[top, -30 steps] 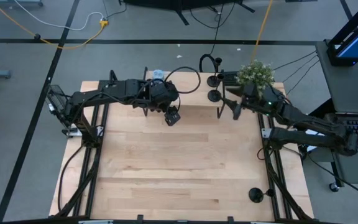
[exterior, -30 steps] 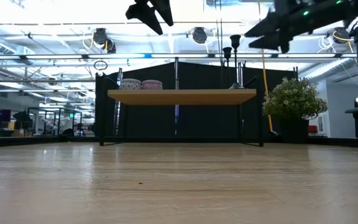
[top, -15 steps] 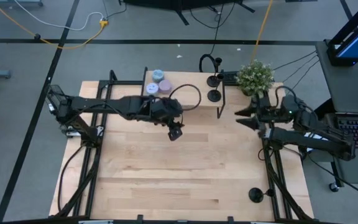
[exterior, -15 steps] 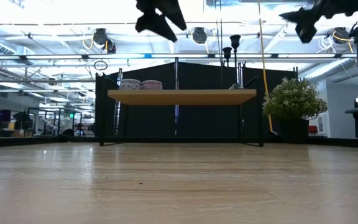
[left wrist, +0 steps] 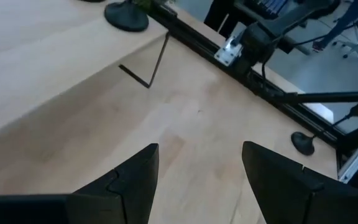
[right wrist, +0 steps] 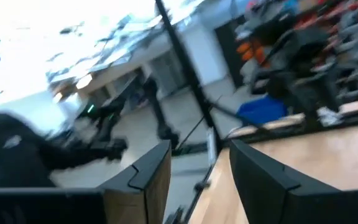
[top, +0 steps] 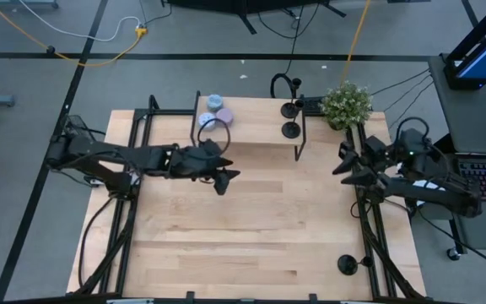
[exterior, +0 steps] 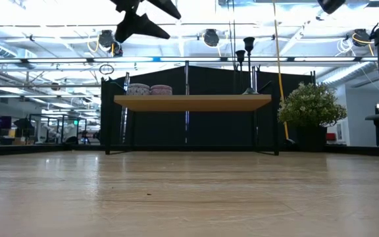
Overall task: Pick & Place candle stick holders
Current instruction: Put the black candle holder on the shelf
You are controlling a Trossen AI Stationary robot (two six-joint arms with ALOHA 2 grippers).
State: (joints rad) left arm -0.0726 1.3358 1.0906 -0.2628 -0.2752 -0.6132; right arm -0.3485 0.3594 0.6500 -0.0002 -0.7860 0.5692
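Observation:
Two black candle stick holders (top: 291, 110) (top: 291, 129) stand on their disc bases at the right end of a raised wooden shelf (top: 251, 114) at the table's far edge. A third holder (top: 347, 264) stands on the table top near the right front corner. My left gripper (top: 222, 181) hangs open above the bare wood in front of the shelf, with nothing between its fingers (left wrist: 138, 177). At the table's right edge my right gripper (top: 342, 163) is also open and holds nothing; it sits high, away from the shelf.
Small bowls (top: 215, 111) sit at the shelf's left end. A potted green plant (top: 346, 101) stands just right of the shelf. Black frame rails (top: 369, 228) run along both table sides. The table's middle and near part is bare wood (top: 243, 236).
My left gripper has sunk and come away from the shelf toward the near edge, then a little to the left, still open. My right gripper has drawn back from the shelf's right end toward the table's right edge and tipped upward. The holders have stayed in place.

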